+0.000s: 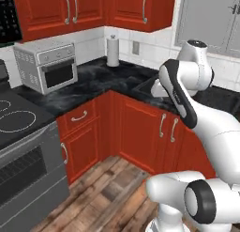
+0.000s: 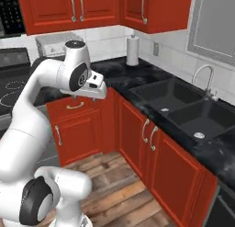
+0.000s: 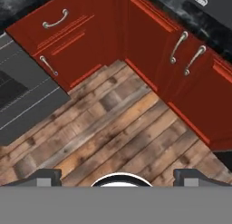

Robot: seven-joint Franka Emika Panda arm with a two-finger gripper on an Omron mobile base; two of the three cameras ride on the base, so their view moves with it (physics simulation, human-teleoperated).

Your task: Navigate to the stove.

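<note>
- Facing corner of red cabinets; stove (image 1: 18,146) sits at far left, beside the toaster oven (image 1: 47,66) on black desk (image 1: 103,78).
- Claw (image 3: 118,175) open, empty, over wood floor (image 3: 113,132).

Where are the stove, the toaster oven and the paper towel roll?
stove (image 1: 18,120): left base view, black glass top.
toaster oven (image 1: 58,73): left base view, door window.
paper towel roll (image 2: 132,51): right base view, white side.

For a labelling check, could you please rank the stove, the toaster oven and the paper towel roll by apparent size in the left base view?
1. Stove, largest, though cut off by the frame and nearest the camera.
2. Toaster oven.
3. Paper towel roll, smallest.
</note>
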